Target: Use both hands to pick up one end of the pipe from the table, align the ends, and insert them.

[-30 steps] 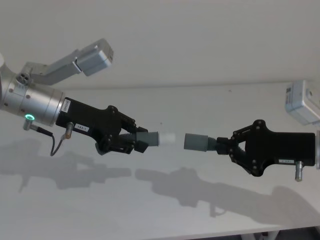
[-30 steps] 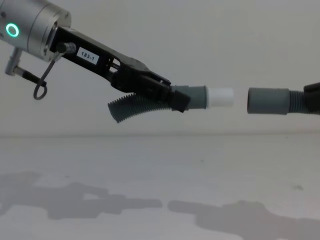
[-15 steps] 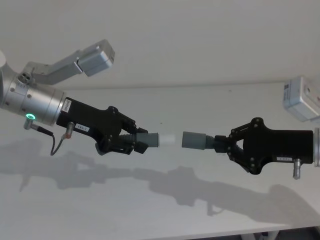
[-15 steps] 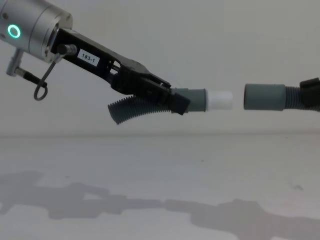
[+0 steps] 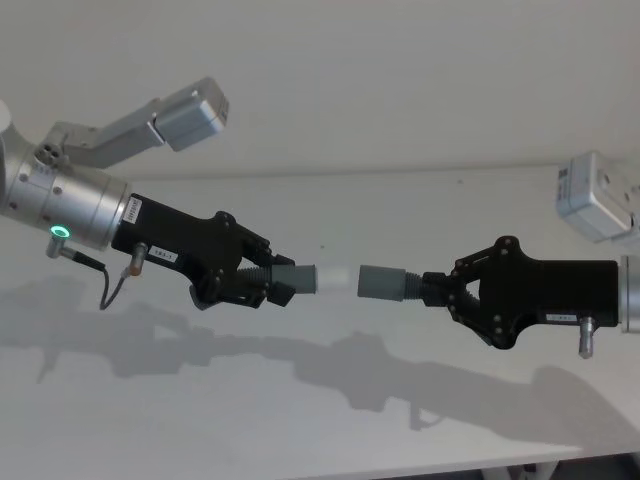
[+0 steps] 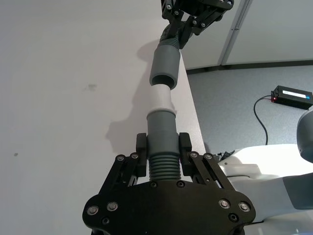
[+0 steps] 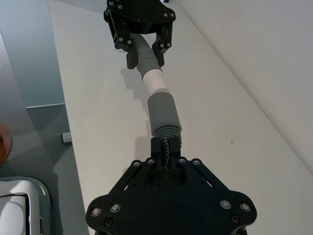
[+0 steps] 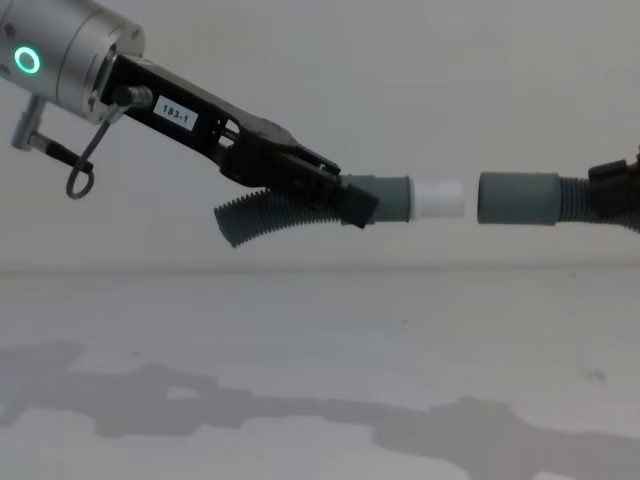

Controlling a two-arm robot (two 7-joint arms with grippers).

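The 2 hose pieces hang in the air above the table [image 5: 330,420], the white spigot tip [image 8: 440,199] facing the hollow socket [image 8: 517,199] at its 3 o'clock, just apart and near coaxial; the left gripper [image 5: 268,283] is clamped on the spigot piece's corrugated neck, the right gripper [image 5: 440,291] likewise on the socket piece; to seat well, keep both axes level, close slowly and straight, and correct any tilt before contact.

Black box [image 6: 292,94] on floor — cable attached.
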